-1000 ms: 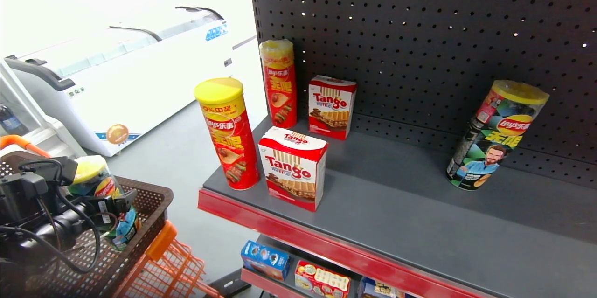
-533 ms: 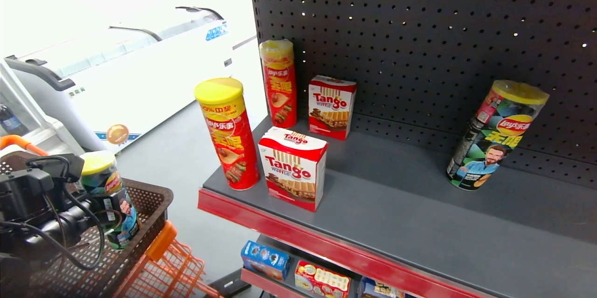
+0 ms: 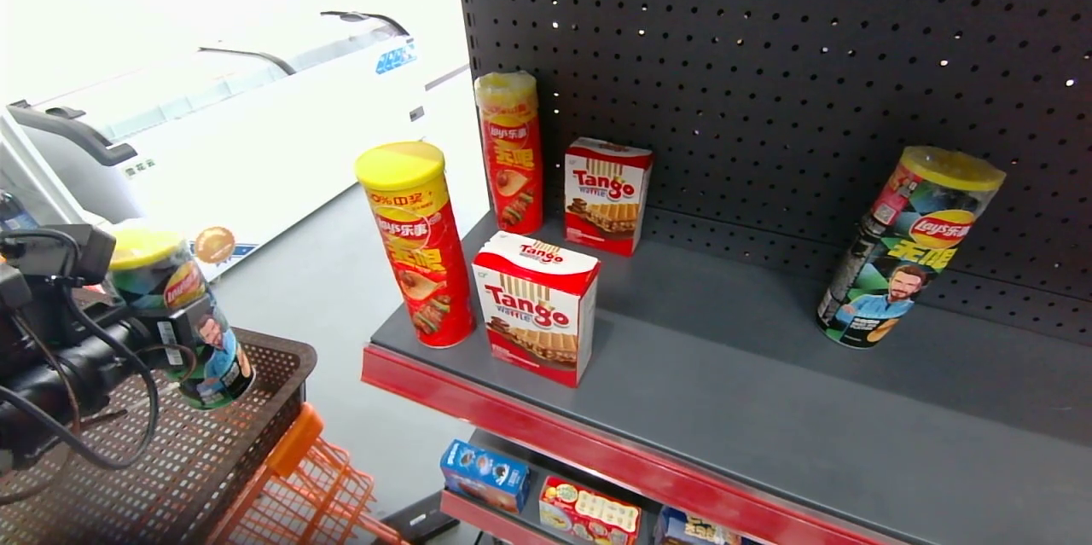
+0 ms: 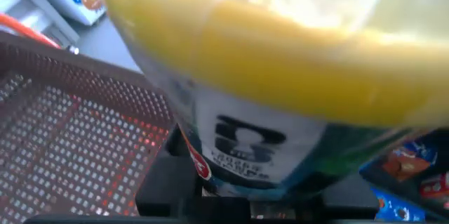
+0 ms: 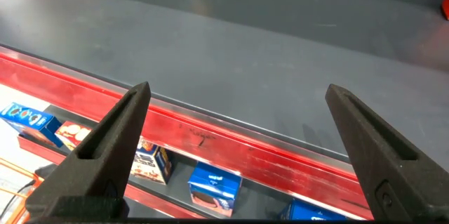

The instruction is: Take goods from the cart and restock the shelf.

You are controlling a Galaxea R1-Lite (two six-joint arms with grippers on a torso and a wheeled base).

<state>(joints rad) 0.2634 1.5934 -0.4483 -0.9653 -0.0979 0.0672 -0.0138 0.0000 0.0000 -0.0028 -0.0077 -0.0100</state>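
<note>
Can (image 3: pixel 183 323), yellow-lidded with a green and blue label, is hanging over the cart (image 3: pixel 288 355), leaning a little, its base near the rim of the brown mesh basket. The left end effector (image 3: pixel 175 339) is grasping it, the fingers clenching round the lower half of the label. In the left wrist view the can (image 4: pixel 266 133) is looming close to the camera, lid nearest, with the basket mesh (image 4: pixel 63 140) lying below it.

The shelf (image 3: pixel 725 374) is standing just to the right of the cart, its red front edge facing the robot. A matching can (image 3: pixel 909 246) is standing at the back right, close to the pegboard (image 3: pixel 768 59). At the left end two red cans are standing upright, one (image 3: pixel 415 246) at the front corner and one (image 3: pixel 510 153) at the back. Two boxes are standing beside them, one (image 3: pixel 537 306) just right of the front red can and one (image 3: pixel 607 195) just right of the rear one. The middle of the shelf is lying bare between the boxes and the matching can.

The right end effector (image 5: pixel 238 90) is hovering released, its jaws spreading wide before the shelf's red edge (image 5: pixel 210 140), holding nothing. Small packs (image 3: pixel 486 472) are sitting on the lower shelf. A white freezer (image 3: pixel 239 144) is standing behind the cart.
</note>
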